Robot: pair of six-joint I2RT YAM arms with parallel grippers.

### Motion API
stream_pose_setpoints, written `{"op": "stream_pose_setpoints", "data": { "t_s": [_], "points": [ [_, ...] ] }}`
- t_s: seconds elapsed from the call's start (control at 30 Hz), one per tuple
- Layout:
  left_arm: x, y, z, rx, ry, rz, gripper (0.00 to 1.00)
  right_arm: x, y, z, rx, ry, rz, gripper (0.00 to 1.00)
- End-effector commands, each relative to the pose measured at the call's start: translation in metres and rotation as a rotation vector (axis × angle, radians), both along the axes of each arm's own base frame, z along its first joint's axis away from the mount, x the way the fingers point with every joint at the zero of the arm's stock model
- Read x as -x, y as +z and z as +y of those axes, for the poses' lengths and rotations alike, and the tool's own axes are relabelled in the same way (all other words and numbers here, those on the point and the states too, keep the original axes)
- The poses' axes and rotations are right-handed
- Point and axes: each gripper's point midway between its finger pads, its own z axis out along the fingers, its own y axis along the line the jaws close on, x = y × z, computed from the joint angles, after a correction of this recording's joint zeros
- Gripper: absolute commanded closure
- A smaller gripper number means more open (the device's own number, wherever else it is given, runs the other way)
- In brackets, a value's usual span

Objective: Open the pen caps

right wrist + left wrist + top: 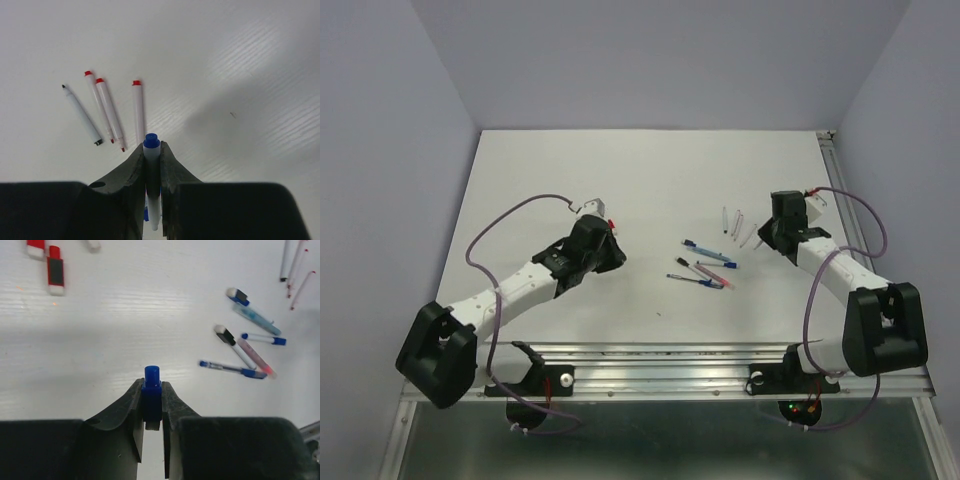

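– Fingers of the left gripper: how are they set?
– Pinched on a stubby blue cap, held left of the desk's centre.
– And the right gripper?
– A white pen with a blue end is clamped there, near the right edge.

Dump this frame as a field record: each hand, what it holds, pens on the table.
left hand: shut on blue cap, no pen in it
right hand: shut on blue-ended pen, white barrel
beside right hand: four loose pens, three red-ended, one black-ended
between the arms: pen cluster, blue and black ends, one pinkish
near left hand: red caps lying loose
surface: white table
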Motion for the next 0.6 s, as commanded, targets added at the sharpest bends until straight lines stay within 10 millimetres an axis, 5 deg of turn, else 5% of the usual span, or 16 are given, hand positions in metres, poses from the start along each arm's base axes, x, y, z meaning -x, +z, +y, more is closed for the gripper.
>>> {"op": "stream_pose_setpoints", "data": {
  "t_s": [0.0,0.37,0.57],
  "points": [
    [-0.033,-0.015,0.024,-0.125,0.063,0.024,0.91,0.005,-0.027,-0.005,-0.056,0.011,0.031,0.91],
    [-0.07,-0.047,0.045,-0.278,0.206,0.146,0.86,-0.005,-0.073,0.002,-0.106,0.088,0.095,0.87],
    [-0.079,-0.06,0.045,-0.31,0.225,0.198,0.8,-0.015,-0.079,0.006,-0.118,0.108,0.083,0.8]
  ]
}}
